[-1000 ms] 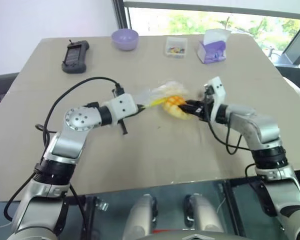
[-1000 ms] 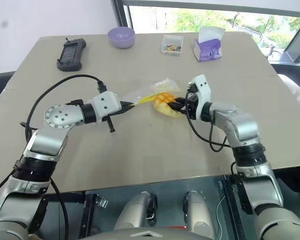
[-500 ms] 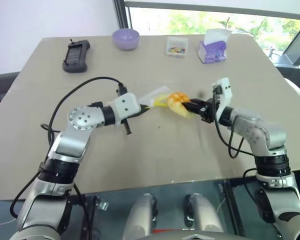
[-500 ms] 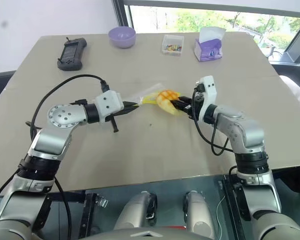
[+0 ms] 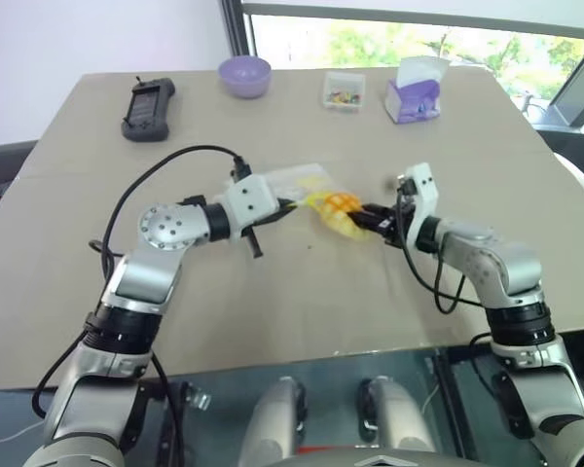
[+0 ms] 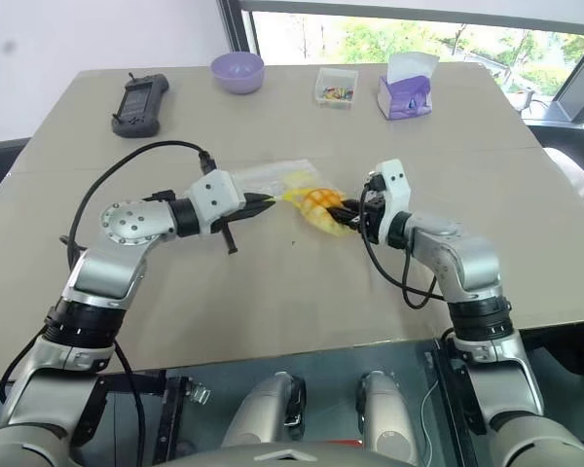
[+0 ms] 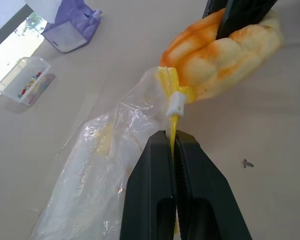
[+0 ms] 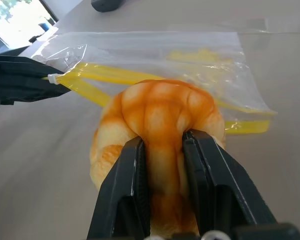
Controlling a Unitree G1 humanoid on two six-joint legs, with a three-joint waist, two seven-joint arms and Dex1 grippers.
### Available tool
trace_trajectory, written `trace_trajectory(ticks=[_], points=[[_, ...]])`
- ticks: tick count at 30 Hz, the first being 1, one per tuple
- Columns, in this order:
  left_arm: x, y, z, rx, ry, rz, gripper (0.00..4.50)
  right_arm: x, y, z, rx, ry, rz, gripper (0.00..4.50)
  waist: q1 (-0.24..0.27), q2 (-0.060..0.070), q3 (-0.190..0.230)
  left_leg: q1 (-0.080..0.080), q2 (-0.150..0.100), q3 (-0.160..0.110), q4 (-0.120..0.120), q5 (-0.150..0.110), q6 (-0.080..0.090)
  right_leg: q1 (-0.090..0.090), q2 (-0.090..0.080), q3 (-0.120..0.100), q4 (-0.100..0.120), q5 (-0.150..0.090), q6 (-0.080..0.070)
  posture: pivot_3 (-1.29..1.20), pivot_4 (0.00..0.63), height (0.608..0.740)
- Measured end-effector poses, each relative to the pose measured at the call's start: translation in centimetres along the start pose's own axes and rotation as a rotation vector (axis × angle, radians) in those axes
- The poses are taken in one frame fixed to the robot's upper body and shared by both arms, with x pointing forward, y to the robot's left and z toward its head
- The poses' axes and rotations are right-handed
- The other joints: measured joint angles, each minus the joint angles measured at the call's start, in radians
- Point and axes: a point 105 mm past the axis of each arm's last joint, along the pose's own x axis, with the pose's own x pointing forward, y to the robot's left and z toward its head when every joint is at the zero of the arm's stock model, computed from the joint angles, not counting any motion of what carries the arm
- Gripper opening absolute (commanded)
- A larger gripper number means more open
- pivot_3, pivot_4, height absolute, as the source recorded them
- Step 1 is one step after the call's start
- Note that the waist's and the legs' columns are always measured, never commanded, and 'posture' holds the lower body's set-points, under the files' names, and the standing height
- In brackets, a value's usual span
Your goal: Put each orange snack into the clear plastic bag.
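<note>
left tool [image 7: 174,145]: pinched closed, angled inward | right tool [image 8: 165,155]: part-closed, angled inward

A yellow-orange orange snack [image 8: 160,120], crossed by a darker orange-brown grid, is seen against the clear plastic bag [image 8: 155,55], which is marked by a yellow zipper strip and yellow print. Both end effectors, left [image 7: 174,142] and right [image 8: 162,145], are shown with black fingers on silver-grey arms. The bench [image 5: 273,311] is rendered in plain beige. Behind, a lilac bowl [image 5: 244,75], a purple-and-white tissue pack [image 5: 415,92], a dark handheld device [image 5: 147,97] and a small clear box [image 5: 343,90] of what appear to be multicoloured bits are pictured.
</note>
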Motion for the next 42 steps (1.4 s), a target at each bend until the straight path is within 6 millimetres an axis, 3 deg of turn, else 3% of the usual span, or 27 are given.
trace_trajectory(ticks=[7, 13, 23, 30, 34, 38, 42], points=[[0.0, 1.6, 0.5, -0.004, 0.001, 0.077, 0.0, -0.2, -0.7, 0.6, 0.092, -0.059, -0.044, 1.12, 0.0, 0.0, 0.0, 0.0, 0.0, 0.0, 0.0, 0.0, 0.0, 0.0, 0.0, 0.0, 0.0, 0.0, 0.0, 0.0, 0.15, 0.74], [0.3, 1.0, 0.6, -0.015, -0.012, 0.059, 0.0, -0.2, -1.4, 1.6, 0.251, -0.151, -0.084, 1.12, -0.001, 0.0, 0.0, 0.0, 0.0, 0.0, 0.0, 0.0, 0.0, 0.0, 0.0, 0.0, 0.001, 0.0, 0.0, 0.0, 0.15, 0.74], [1.0, 0.2, 0.7, -0.074, -0.03, 0.04, 0.0, 0.1, -1.9, 2.5, 0.358, -0.211, -0.129, 1.12, -0.002, 0.0, 0.0, 0.0, 0.0, 0.0, 0.0, 0.0, 0.0, 0.0, 0.0, 0.001, 0.001, 0.0, 0.0, 0.0, 0.15, 0.74], [1.4, -0.2, 1.2, -0.078, -0.051, 0.029, 0.0, 0.9, 0.0, 0.2, 0.214, -0.077, -0.1, 1.12, -0.002, 0.0, 0.0, 0.0, 0.0, 0.0, 0.001, 0.0, 0.0, 0.0, 0.0, 0.001, 0.0, 0.0, 0.0, 0.0, 0.15, 0.74], [1.4, -0.4, 1.3, -0.074, -0.057, 0.021, 0.0, 0.9, 0.1, 0.7, 0.233, -0.104, -0.089, 1.12, -0.002, 0.0, 0.0, 0.0, 0.0, 0.0, 0.001, 0.0, 0.0, 0.0, 0.0, 0.001, 0.001, 0.001, 0.0, 0.0, 0.15, 0.74], [1.5, -1.7, 1.4, -0.064, -0.064, -0.043, 0.0, 0.9, -0.1, 2.4, 0.22, -0.147, -0.087, 1.12, -0.002, 0.0, 0.0, 0.0, 0.0, 0.0, 0.001, 0.0, 0.0, 0.0, 0.0, 0.001, 0.0, 0.001, 0.0, 0.0, 0.15, 0.74], [1.0, -3.1, 0.8, -0.054, -0.039, -0.133, 0.0, 1.1, -1.1, 1.3, 0.075, -0.054, -0.122, 1.12, -0.003, 0.0, 0.0, 0.0, 0.0, 0.001, 0.001, 0.0, 0.0, 0.0, 0.0, 0.001, 0.0, 0.001, 0.0, 0.0, 0.15, 0.74]])
